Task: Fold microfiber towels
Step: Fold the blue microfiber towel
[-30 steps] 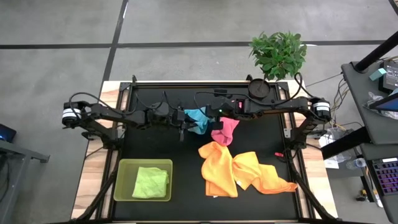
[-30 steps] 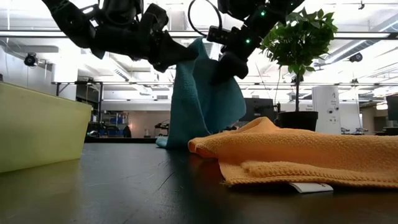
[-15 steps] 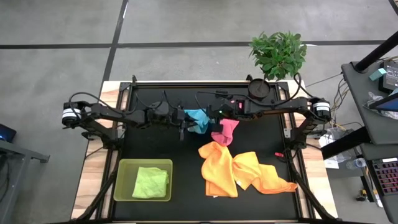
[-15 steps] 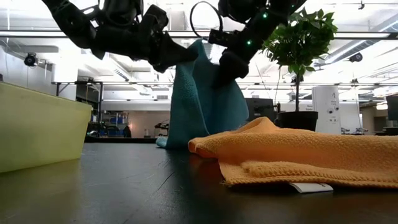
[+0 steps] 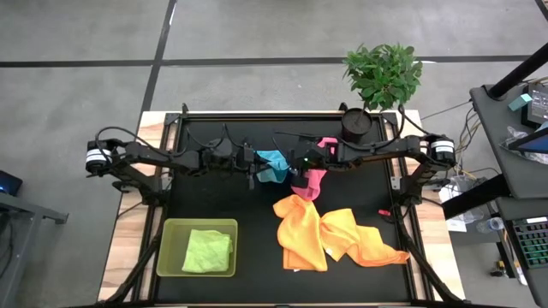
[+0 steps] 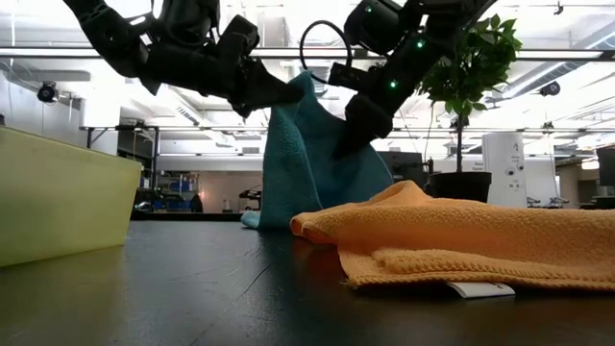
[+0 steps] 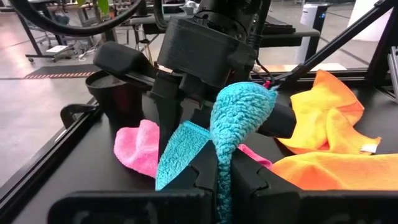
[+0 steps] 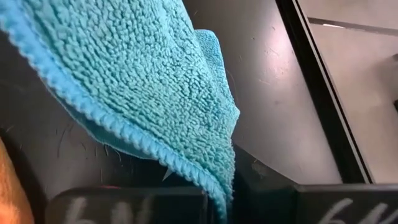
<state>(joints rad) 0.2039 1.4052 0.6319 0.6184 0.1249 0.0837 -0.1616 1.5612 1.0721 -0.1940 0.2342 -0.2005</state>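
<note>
A light blue towel (image 5: 272, 162) hangs between my two grippers over the far middle of the table. My left gripper (image 5: 256, 164) is shut on its left upper part and my right gripper (image 5: 294, 169) on its right side. In the low view the towel (image 6: 307, 168) drapes down, its lower end (image 6: 256, 219) on the table. A pink towel (image 5: 310, 180) lies just right of it. Orange and yellow towels (image 5: 330, 235) lie crumpled at the near right. A lime green towel (image 5: 208, 251) lies in the green tray (image 5: 169, 257). My left gripper pinches the blue towel's bunched upper edge (image 7: 222, 158) between its two fingers, coming nearly level from the table's left. The cloth hangs below the fingers, slack. My right gripper pinches the towel's hemmed edge (image 8: 219, 186) between its two fingers, slanting down from the table's right. The cloth sags slack between the two holds.
A dark round pot (image 5: 354, 122) with a plant (image 5: 384, 73) stands at the far right edge. The orange heap (image 6: 461, 240) fills the near right of the table. The tray's wall (image 6: 58, 202) stands at the near left.
My right gripper has sunk toward the table and rolled, taking its side of the blue towel down with it. The side held by my left gripper has stayed where it was, so the towel's top edge now slopes down to the right.
</note>
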